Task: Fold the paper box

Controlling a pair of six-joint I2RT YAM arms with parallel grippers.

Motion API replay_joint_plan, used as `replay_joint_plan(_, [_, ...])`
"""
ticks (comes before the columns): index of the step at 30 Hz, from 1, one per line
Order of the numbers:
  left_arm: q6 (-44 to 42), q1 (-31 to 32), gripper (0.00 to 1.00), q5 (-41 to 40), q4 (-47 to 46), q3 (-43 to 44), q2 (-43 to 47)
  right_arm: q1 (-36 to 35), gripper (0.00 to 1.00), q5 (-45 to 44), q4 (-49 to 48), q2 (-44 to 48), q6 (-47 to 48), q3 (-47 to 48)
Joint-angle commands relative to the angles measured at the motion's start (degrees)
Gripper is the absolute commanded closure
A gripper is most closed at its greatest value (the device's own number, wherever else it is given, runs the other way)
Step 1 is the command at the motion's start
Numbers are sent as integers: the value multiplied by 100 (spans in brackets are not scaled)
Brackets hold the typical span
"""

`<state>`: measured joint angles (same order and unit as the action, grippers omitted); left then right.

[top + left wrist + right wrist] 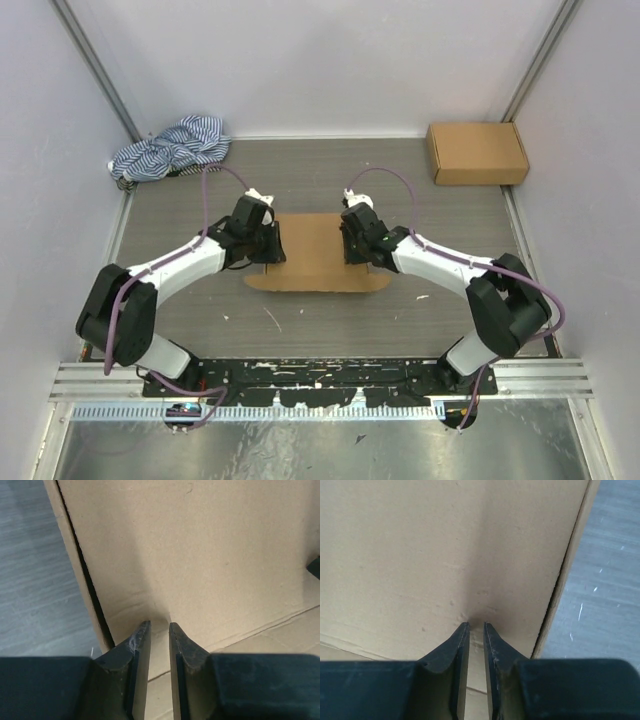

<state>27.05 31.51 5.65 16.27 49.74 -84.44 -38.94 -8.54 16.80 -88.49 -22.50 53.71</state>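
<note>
The paper box (315,265) lies mid-surface (300,325), between both arms. The left end effector (159,626) and right end effector (476,625) each press on the box's flat top panel, fingers nearly together; whether they pinch cardboard cannot be told.

A: The paper box (312,262)?
B: Brown corrugated cardboard, matt, faintly dimpled.
A: The gripper fingers (134,655)?
B: Black, dull, scuffed.
A: The table (400,195)?
B: Grey wood-grain, matt, scratched. The striped cloth (170,147) is soft crumpled fabric, and the front rail (90,381) is bare metal.
</note>
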Motion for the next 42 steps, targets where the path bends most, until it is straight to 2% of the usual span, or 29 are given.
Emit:
replay_joint_plan(1, [-68, 46, 71, 110, -124, 88, -689, -1, 77, 74, -433, -457, -288, -78])
replay_joint_plan(9, [-124, 71, 72, -35, -290, 180, -1081, -4, 77, -244, -500, -509, -363, -48])
replay_joint_plan(18, [-393, 68, 71, -328, 91, 1041, -1240, 63, 78, -639, -210, -772, -135, 841])
replay_joint_plan(22, [-503, 66, 69, -497, 303, 1276, -860, 125, 77, -774, -36, -556, -67, 1214])
replay_joint_plan(25, [-575, 66, 65, -828, 524, 1237, -258, 127, 75, -972, 127, -57, -57, 1227])
replay_joint_plan(26, [-578, 66, 63, -942, 576, 1163, -12, 130, 71, -1014, 150, 191, -75, 1139])
replay_joint_plan(28, [-546, 66, 57, -1050, 564, 882, 523, 135, 54, -1055, 190, 691, -132, 878])
replay_joint_plan(29, [-524, 60, 51, -1027, 492, 654, 775, 137, 43, -1026, 188, 941, -162, 684])
replay_joint_plan(31, [-412, 58, 32, -847, 213, 97, 1438, 151, 20, -848, 184, 1443, -371, 295])
replay_joint_plan(34, [-213, 49, 20, -530, -279, -704, 1950, 209, 2, 25, 310, 1754, -594, -125])
replay_joint_plan(38, [28, 35, 14, -424, -671, -1323, 2146, 207, 0, 163, -111, 2111, -689, -902])
replay_joint_plan(39, [72, 39, 9, -436, -727, -1403, 2155, 203, 0, 141, -260, 2219, -694, -1125])
replay_joint_plan(42, [12, 44, 7, -558, -925, -1553, 2160, 209, 0, -7, -512, 2435, -648, -1575])
